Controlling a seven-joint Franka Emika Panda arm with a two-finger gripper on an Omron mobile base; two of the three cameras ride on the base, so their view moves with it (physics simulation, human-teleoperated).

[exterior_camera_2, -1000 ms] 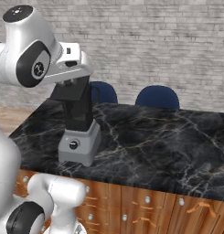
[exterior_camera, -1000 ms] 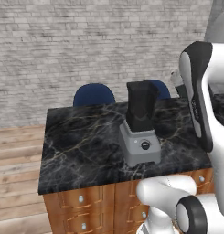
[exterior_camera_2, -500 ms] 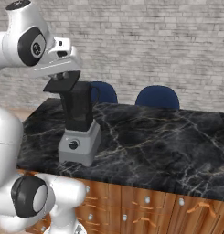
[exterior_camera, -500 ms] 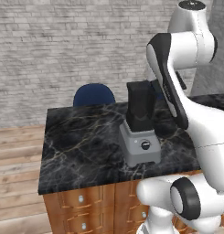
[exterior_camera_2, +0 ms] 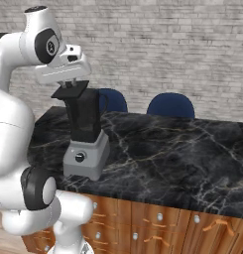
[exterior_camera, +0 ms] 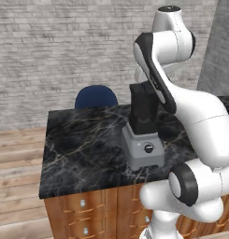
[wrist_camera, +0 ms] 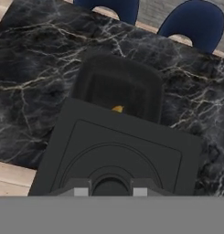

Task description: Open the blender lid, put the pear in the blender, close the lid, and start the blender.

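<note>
The blender lid (wrist_camera: pixel 118 155) partly covers the jar mouth of the blender (exterior_camera_2: pixel 86 134). The tabletop (exterior_camera_2: pixel 182 154) to its right lies unobstructed.

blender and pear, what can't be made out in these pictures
- Pear: hand view, an orange sliver inside the jar; the blender lid covers the rest.
- Blender jar top: left base view, hidden behind the arm.
- Pincer: right base view, fingertips too small to tell their grip on the lid.
</note>
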